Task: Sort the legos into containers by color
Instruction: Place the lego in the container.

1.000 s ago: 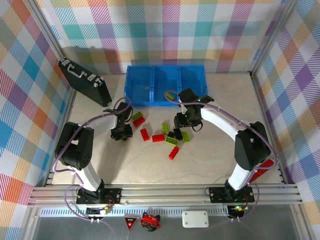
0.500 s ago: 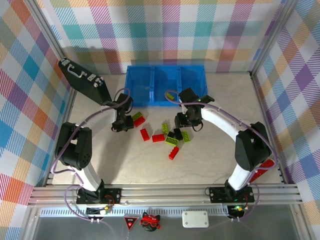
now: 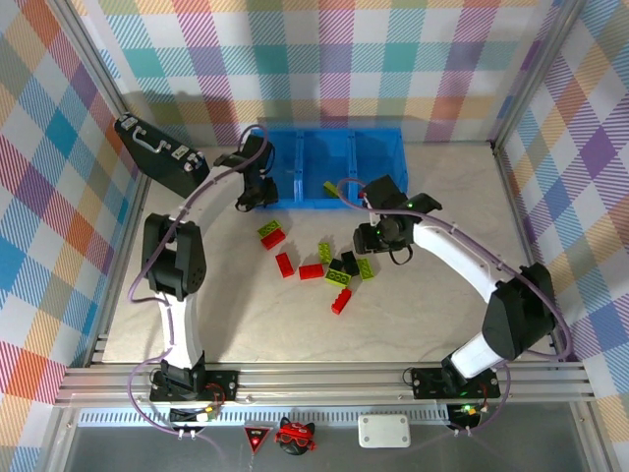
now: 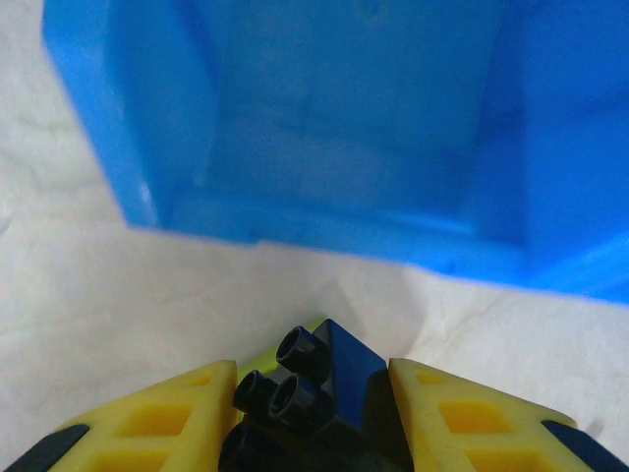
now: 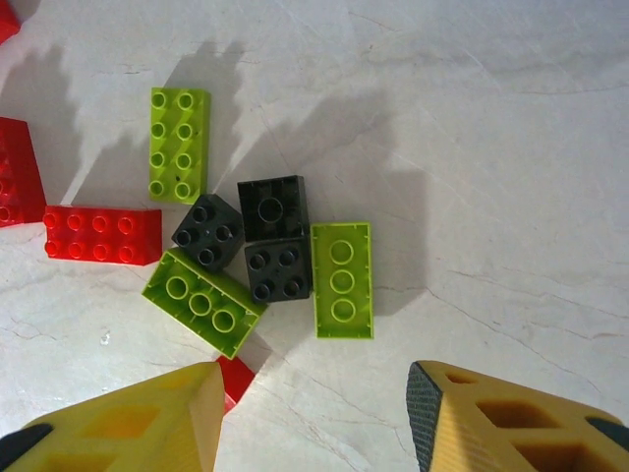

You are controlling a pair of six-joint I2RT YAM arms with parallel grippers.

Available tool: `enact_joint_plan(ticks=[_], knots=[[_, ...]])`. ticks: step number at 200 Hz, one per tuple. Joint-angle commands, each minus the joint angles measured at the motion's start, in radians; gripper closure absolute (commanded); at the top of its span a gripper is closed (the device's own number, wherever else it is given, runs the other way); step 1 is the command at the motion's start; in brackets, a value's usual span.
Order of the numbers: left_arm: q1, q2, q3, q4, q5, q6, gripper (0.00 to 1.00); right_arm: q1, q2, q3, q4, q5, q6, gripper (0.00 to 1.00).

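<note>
Pale tabletop [image 3: 413, 295]: black lego [image 4: 329, 369] is clamped in the left claw [image 4: 311, 382] by the blue containers [image 4: 324, 231], right claw [image 5: 314, 388] is spread over loose legos [image 5: 342, 278].

Looked down between spread yellow plastic fingers [image 5: 128, 421] onto three touching black studded plastic bricks [image 5: 278, 269], lime green bricks [image 5: 342, 279] alongside, red bricks [image 5: 101, 235] lying left.

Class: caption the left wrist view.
Left gripper holding a black studded plastic brick facing a bright blue plastic bin compartment.
</note>
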Motion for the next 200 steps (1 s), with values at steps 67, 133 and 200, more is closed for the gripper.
enact_joint_plan(ticks=[67,133,200], knots=[[0.021,0.271,0.316,-0.033,-0.056,0.062,0.62,0.001,-0.114,-0.047,-0.07,0.049,0.015,0.44],[0.027,0.315,0.32,0.025,-0.015,0.038,0.55,-0.002,-0.137,-0.075,-0.074,0.049,0.02,0.44],[0.027,0.243,0.294,0.014,0.021,0.04,0.5,-0.002,-0.103,-0.056,-0.057,0.03,0.006,0.43]])
